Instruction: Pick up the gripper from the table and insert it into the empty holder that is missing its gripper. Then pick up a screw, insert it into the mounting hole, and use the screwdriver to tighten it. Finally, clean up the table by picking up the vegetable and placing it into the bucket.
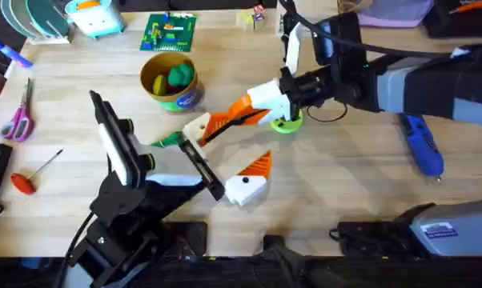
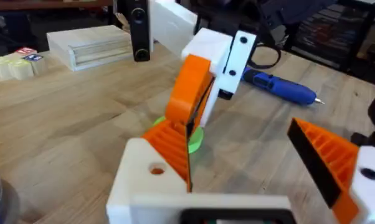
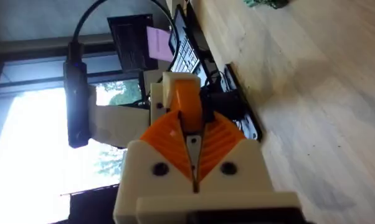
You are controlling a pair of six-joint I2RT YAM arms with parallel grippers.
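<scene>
My right gripper (image 1: 218, 126) reaches in from the right and is shut on the orange gripper (image 3: 184, 102). It holds the piece against the white holder (image 2: 144, 183), the block at one end of my left gripper's rail. A small round mounting hole (image 2: 156, 169) shows in that block's face. My left gripper (image 1: 237, 144) stands wide open, its other orange ribbed finger (image 2: 327, 155) far to the side. The blue screwdriver (image 1: 421, 144) lies at the right. The slim green vegetable (image 1: 167, 140) lies by my left arm, near the yellow bucket (image 1: 185, 98). I can make out no screw.
A green disc (image 1: 287, 124) lies under my right gripper. The bucket holds a dark green lump and a yellow piece. A red-handled tool (image 1: 25, 180) and scissors (image 1: 17, 120) lie at the left, and a green toy brick plate at the back. Cables run along the front edge.
</scene>
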